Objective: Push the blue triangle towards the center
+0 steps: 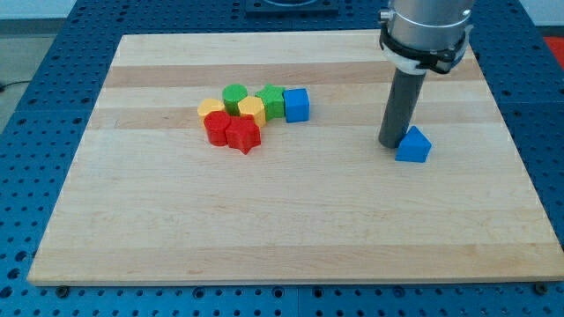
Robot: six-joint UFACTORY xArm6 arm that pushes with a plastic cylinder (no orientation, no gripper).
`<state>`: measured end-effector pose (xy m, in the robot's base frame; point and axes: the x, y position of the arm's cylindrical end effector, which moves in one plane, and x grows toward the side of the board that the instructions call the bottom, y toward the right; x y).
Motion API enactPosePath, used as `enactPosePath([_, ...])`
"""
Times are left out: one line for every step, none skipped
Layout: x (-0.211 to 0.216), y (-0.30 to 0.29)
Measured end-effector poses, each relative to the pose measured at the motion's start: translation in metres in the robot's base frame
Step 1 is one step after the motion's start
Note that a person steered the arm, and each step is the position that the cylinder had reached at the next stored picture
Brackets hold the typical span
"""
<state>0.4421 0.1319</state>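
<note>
Toward the tabletop's [291,229] far-left area, well short of the left edge: a tight cluster of blocks. Yellow block [210,108] leftmost, red block [217,127] and red star-like block [244,136] in front of it, green cylinder [234,94] behind, second yellow block [252,109] mid-cluster, green block [272,99], then blue cube [296,104] at the cluster's right end, touching the green one. Well apart, near the right edge: my tip [392,143] is down on the tabletop, touching or just beside the blue triangle [413,145] on its left side. No gripper fitted, just the rod, so no open or closed state to report.
</note>
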Motion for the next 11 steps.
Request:
enactPosePath([0.000,-0.003])
enactPosePath([0.023,-0.037])
enactPosePath([0.062,-0.032])
enactPosePath([0.056,-0.001])
enactPosePath([0.037,0.017])
enactPosePath([0.012,0.019])
enactPosePath([-0.009,0.018])
enactPosePath([0.033,0.013])
enactPosePath([0.045,0.035])
enactPosePath([0.018,0.060])
enactPosePath([-0.010,0.074])
